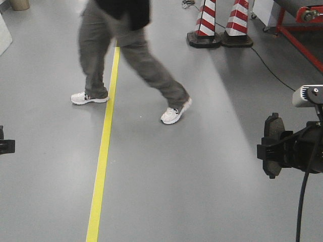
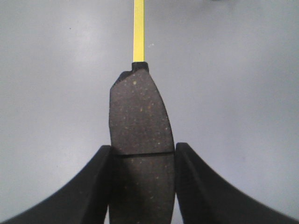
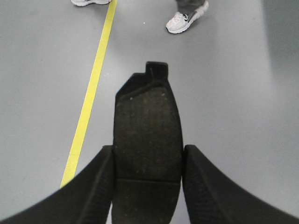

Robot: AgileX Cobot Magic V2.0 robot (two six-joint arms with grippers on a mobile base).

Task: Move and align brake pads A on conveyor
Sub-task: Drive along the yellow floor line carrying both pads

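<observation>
My left claw [image 2: 142, 156] is clamped on a pad [image 2: 140, 112] at its groove, held in the air right over the yellow line [image 2: 138, 30] on the floor. My right claw [image 3: 147, 158] grips a second pad [image 3: 147, 116] the same way, to the right of that line. I judge this the carry step, as no belt shows under either pad. Next I must bring both over the belt, lower them flat and line them up, minding the person [image 1: 126, 50] crossing the line.

Person [image 1: 136, 60] mid-stride ahead = obstacle (cones [image 1: 207, 22] far right), floor [image 1: 202, 176] elsewhere open.
</observation>
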